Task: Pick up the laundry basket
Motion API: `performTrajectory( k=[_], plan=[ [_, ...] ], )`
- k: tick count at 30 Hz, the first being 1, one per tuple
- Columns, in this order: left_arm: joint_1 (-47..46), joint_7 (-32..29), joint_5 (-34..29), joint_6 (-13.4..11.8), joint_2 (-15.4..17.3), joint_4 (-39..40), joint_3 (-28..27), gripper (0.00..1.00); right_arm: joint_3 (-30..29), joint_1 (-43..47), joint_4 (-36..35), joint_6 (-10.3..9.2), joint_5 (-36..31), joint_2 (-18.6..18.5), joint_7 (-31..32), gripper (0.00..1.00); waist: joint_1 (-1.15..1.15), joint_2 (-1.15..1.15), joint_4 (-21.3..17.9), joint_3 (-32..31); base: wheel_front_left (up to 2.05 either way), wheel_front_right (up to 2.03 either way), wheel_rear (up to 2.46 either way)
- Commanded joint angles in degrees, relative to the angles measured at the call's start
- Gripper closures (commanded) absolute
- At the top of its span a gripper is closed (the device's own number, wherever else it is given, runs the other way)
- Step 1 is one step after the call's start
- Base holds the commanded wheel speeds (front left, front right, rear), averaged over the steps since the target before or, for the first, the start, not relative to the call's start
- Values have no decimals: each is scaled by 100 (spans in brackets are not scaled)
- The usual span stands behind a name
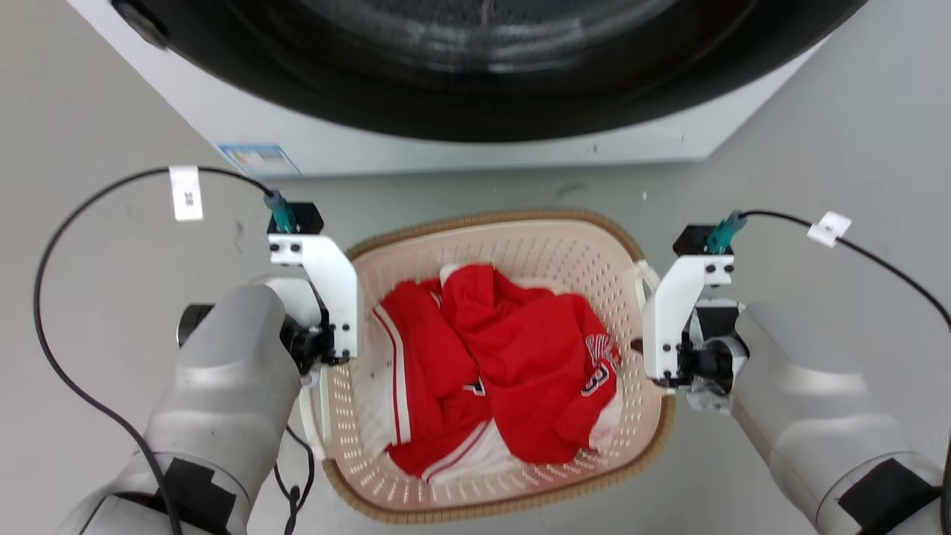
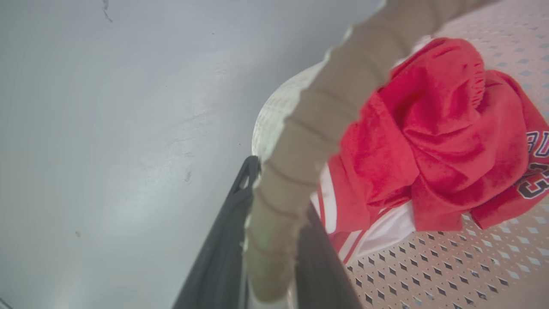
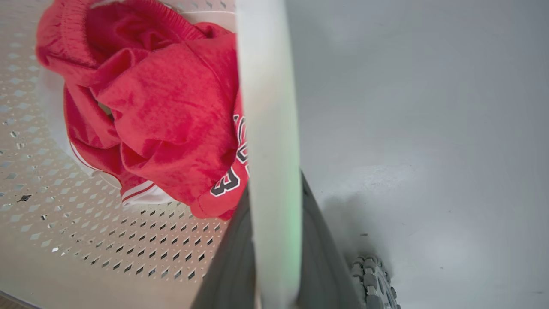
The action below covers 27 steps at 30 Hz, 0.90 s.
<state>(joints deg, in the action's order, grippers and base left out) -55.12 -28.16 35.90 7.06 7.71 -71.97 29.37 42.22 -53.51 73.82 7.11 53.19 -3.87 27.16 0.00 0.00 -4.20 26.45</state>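
Cream laundry basket [image 1: 535, 249] is held up btwn the two grippers off grey floor [image 1: 817, 148]. L gripper [image 2: 279, 193] is clamped on its brown woven rim [image 2: 326, 107], w/ one dark finger outside the wall and one inside. R gripper [image 3: 274, 189] is clamped on the white side handle [image 3: 266, 107], w/ a finger on each side. A crumpled red jersey [image 1: 513, 357] lies in the basket, just inward of each gripper's inner finger. A white washer [image 1: 483, 152] stands beyond both grippers, past the basket's far rim.

The laundry basket [image 1: 520, 253] is matt perforated plastic with a woven-look rim; the red clothes [image 1: 520, 349] are soft cloth.
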Motion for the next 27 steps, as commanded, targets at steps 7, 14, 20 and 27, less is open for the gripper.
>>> performTrajectory(
  k=[7,14,20,27],
  plan=[
    [301,-217,248,74,-202,25,190,100,-85,203,-32,67,110,116,445,100,0,0,114,-1197,0,0,0],
    [442,-394,409,73,-157,-22,316,100,-180,323,-23,56,11,23,822,100,0,0,119,-1779,0,0,0],
    [662,-511,546,74,-164,-44,420,100,-271,470,-21,45,-115,-13,982,100,0,0,154,-2234,0,0,0],
    [945,-586,706,73,-168,-63,515,100,-454,757,-19,45,-244,15,1207,100,0,0,124,-2673,0,0,0]
  ],
)
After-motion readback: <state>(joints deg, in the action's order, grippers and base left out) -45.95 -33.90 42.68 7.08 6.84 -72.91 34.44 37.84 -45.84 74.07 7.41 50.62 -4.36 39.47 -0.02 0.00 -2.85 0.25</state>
